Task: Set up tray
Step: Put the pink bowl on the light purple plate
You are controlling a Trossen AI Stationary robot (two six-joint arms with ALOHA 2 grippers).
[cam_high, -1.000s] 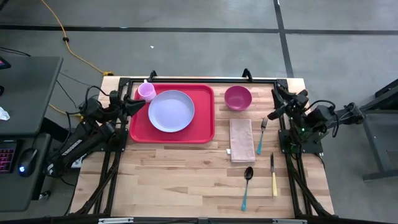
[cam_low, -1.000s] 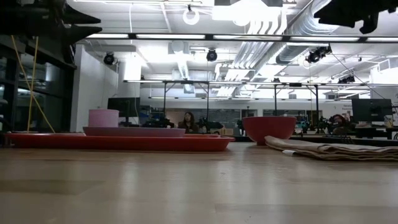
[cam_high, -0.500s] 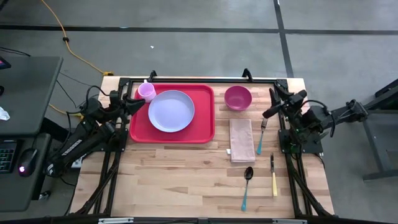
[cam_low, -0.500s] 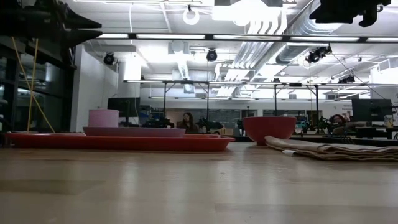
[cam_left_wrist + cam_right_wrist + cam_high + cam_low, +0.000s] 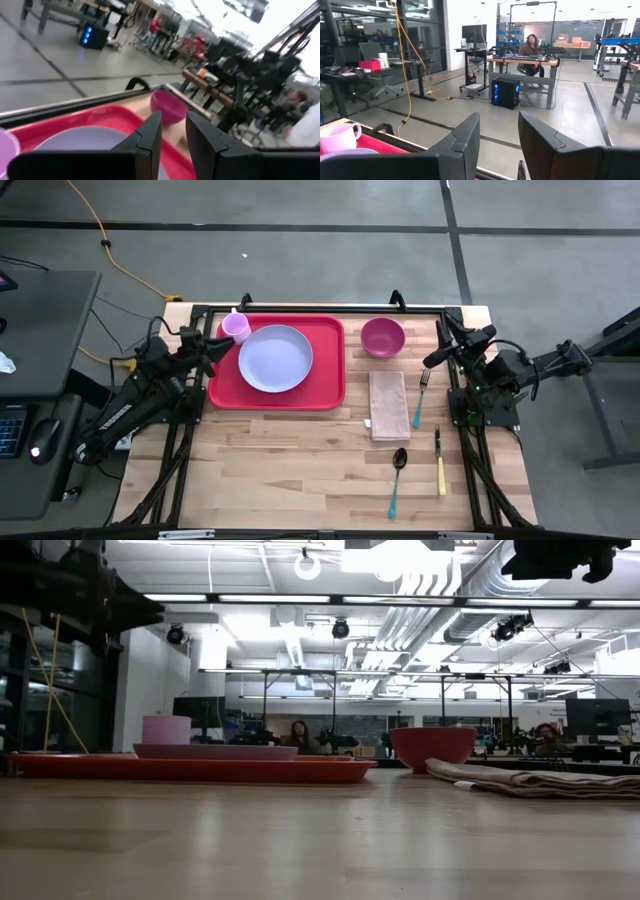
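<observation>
The tray (image 5: 327,385) is bright red, and on it sit a pale lavender plate (image 5: 275,358) and a light pink cup (image 5: 236,327). Beside the tray, the bowl (image 5: 382,337) is deep magenta, the folded napkin (image 5: 388,405) is beige, the fork (image 5: 421,397) and the spoon (image 5: 396,480) have teal handles, and the knife (image 5: 439,461) has a yellow one. The desk (image 5: 300,470) under the tray is light wood in pale and tan strips, framed by black rails, and both arms are black.
</observation>
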